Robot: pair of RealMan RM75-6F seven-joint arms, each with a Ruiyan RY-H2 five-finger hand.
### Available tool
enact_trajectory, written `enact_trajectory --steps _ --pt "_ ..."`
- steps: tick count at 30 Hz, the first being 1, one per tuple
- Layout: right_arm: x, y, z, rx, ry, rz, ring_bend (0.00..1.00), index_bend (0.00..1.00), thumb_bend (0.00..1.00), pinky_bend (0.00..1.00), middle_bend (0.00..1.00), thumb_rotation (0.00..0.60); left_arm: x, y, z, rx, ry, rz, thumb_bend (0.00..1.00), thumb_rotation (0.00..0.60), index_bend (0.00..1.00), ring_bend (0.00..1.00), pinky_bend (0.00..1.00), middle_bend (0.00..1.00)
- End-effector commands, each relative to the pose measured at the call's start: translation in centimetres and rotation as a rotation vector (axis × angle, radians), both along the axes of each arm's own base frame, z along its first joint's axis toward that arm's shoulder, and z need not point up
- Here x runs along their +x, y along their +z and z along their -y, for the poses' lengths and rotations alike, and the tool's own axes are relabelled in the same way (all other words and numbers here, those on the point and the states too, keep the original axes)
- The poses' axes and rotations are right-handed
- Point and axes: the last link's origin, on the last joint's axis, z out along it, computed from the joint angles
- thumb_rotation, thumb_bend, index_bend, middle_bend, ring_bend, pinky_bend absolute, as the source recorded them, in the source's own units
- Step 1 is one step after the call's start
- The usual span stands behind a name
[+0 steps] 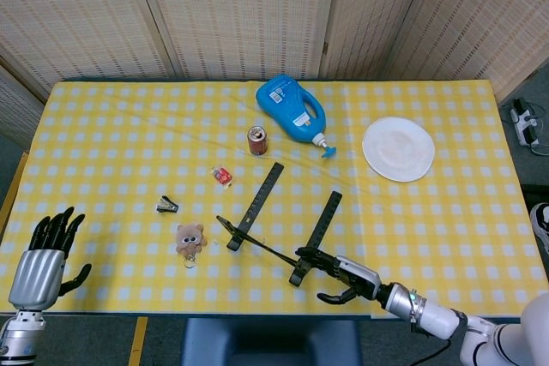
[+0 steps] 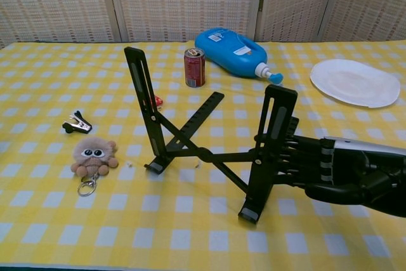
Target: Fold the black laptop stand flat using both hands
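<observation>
— Yellow checked tablecloth (image 1: 103, 152), woven screens behind. Spot the laptop stand (image 2: 209, 150)?
— Near the front edge, centre-right, unfolded, both black arms raised, cross-braces spread between.
— Right hand (image 2: 336, 169)?
— Reaching in from the right, fingers (image 2: 288, 153) against the nearer upright; wrapped round it or merely touching, cannot tell.
— Left hand (image 1: 41, 250)?
— Well apart at the front left corner, fingers spread, holding nothing.
— Risk?
— Probably sliding or tipping under a one-sided push, with nothing bracing the far arm. Possibly skidding toward the plush toy (image 2: 93, 155) or the red can (image 2: 195, 66).
</observation>
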Motion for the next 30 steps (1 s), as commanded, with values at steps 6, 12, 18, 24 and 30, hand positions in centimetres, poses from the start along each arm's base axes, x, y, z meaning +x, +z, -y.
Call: enact_trajectory --steps 6,12,18,24,30 --pt "0.1 -0.7 -0.5 0.025 -0.008 0.015 0.02 0.0 0.4 0.0 0.04 0.6 -0.1 0.0 0.1 0.0 0.0 0.0 0.32 0.6 0.09 0.02 0.0 0.03" --pt "0.0 -1.1 -0.7 0.044 -0.013 0.019 0.03 0.0 0.4 0.0 0.04 0.6 0.0 -0.1 0.0 -0.006 -0.003 -0.002 0.32 0.6 0.09 0.02 0.0 0.03" --pt "0.0 -0.5 -0.6 0.023 0.012 0.022 0.02 0.0 0.4 0.0 0.04 0.6 0.2 -0.2 -0.7 -0.022 -0.028 -0.011 0.32 0.6 0.09 0.02 0.0 0.03" --pt "0.2 2.8 -0.1 -0.111 0.096 -0.018 0.02 0.0 0.4 0.0 0.04 0.6 0.6 -0.9 -3.8 -0.091 -0.089 0.055 0.32 0.6 0.09 0.02 0.0 0.03" --pt "1.3 6.5 -0.1 -0.226 0.151 -0.042 0.02 0.0 0.4 0.0 0.04 0.6 1.6 -2.4 -7.5 -0.245 -0.123 0.225 0.32 0.6 0.14 0.03 0.0 0.05"
